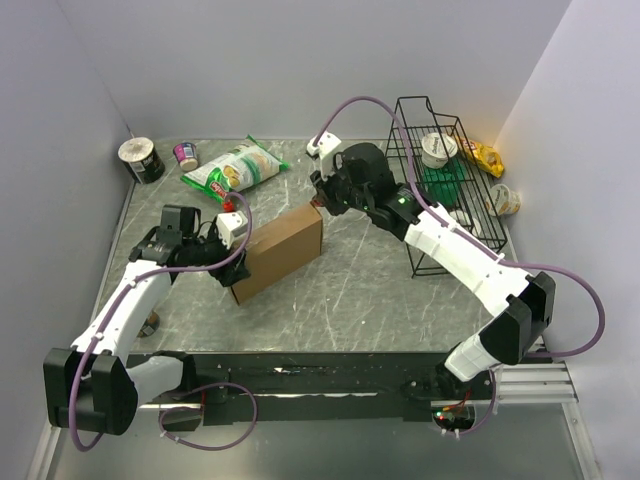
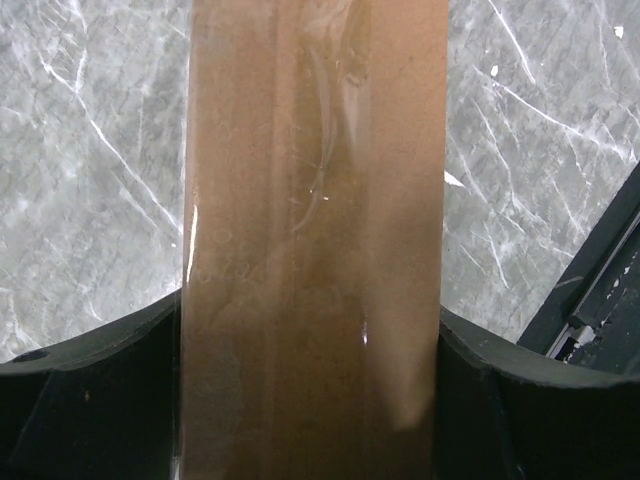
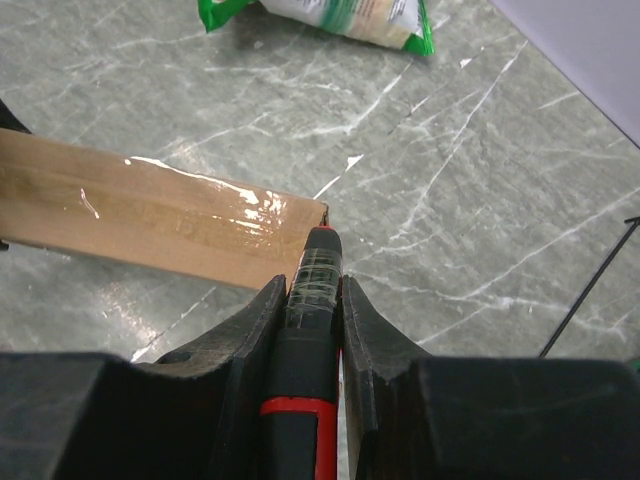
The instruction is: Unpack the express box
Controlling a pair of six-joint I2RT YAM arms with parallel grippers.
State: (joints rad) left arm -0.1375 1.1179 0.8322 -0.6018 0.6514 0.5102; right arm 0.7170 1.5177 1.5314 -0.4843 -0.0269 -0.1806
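Observation:
The express box [image 1: 283, 250] is plain brown cardboard and stands on its long edge at the table's middle left. My left gripper [image 1: 228, 262] is closing on its near left end. In the left wrist view the box's taped narrow face [image 2: 315, 200] fills the space between the fingers [image 2: 100, 390]. My right gripper [image 1: 322, 196] is shut on a black and red cutter [image 3: 313, 300]. The cutter's tip touches the box's far right corner [image 3: 300, 215], beside the glossy tape along the box's top edge.
A green-and-white snack bag [image 1: 235, 167] lies behind the box and also shows in the right wrist view [image 3: 340, 15]. A can [image 1: 140, 158] and a small cup [image 1: 186, 154] stand at the back left. A black wire rack [image 1: 440, 190] with cups stands at the right.

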